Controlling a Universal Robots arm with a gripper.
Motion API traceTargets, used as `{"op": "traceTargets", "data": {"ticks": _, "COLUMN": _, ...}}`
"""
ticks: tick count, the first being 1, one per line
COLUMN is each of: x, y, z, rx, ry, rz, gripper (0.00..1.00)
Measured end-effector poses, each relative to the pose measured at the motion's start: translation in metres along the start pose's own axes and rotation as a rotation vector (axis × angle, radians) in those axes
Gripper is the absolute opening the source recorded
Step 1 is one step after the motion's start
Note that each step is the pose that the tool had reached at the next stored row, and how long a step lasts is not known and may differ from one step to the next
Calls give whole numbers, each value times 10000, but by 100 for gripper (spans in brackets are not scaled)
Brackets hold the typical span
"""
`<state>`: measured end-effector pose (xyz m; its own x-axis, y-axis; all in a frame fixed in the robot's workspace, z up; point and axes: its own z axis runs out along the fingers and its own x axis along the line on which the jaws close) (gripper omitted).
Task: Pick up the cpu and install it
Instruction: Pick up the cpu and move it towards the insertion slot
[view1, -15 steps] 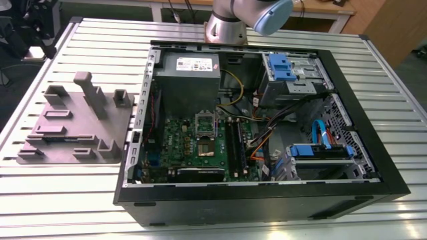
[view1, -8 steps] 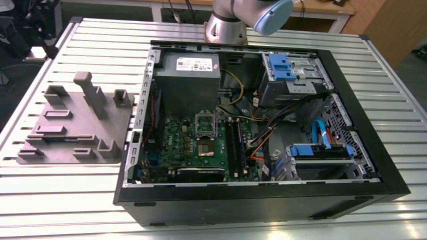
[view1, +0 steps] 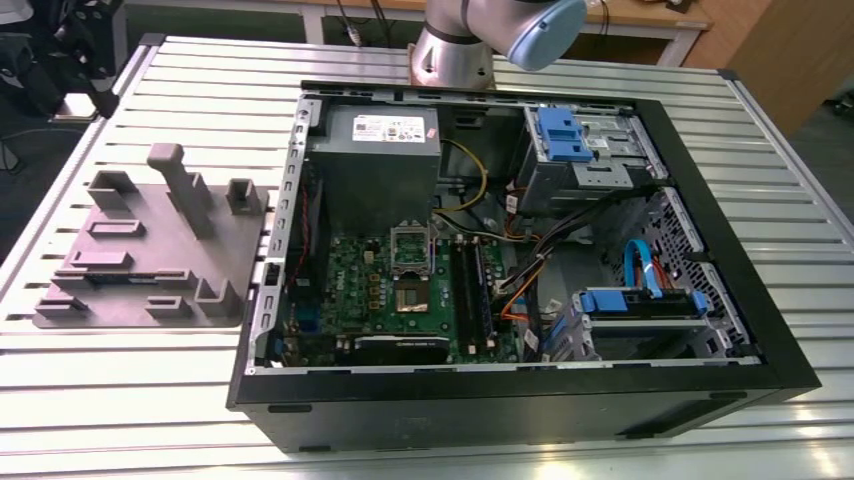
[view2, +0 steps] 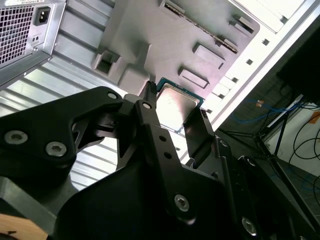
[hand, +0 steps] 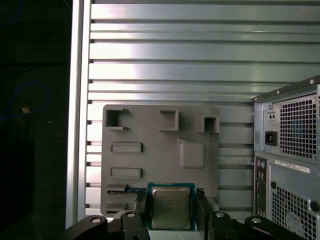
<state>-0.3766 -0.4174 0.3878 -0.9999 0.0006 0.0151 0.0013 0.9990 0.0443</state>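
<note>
I'm watching the slatted table (view1: 120, 420) stretching out beyond the jaws, with the open case (view1: 534, 405) sitting on it off to one side of them, its rear panel showing in both wrist views. In the exterior view the arm (view1: 454, 50) is standing at the far side of the case. The grey plate (hand: 150, 135) is lying flat on the table straight beyond the jaws, just beside the case, with its pockets and raised blocks facing the cameras. The green board (view1: 387, 290) is lying on the case floor, apart from the jaws. In both wrist views the gripper (hand: 171, 212) is hanging in front of the plate, its jaws pinching the cpu (view2: 175, 105) by two opposite edges, a black finger (view2: 199, 135) pressing on each side. The cpu is sitting between the jaws, its metal top facing the cameras. I cannot tell whether it is touching the plate behind it.
</note>
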Motion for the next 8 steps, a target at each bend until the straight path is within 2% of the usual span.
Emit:
{"op": "traceTargets", "data": {"ticks": 2, "x": -4, "y": 0, "z": 0, "rx": 0, "ry": 0, "rz": 0, "gripper": 47}}
{"op": "traceTargets", "data": {"ticks": 4, "x": -39, "y": 0, "z": 0, "rx": 0, "ry": 0, "rz": 0, "gripper": 47}}
{"op": "traceTargets", "data": {"ticks": 8, "x": -46, "y": 0, "z": -1, "rx": 1, "ry": 1, "rz": 0, "gripper": 47}}
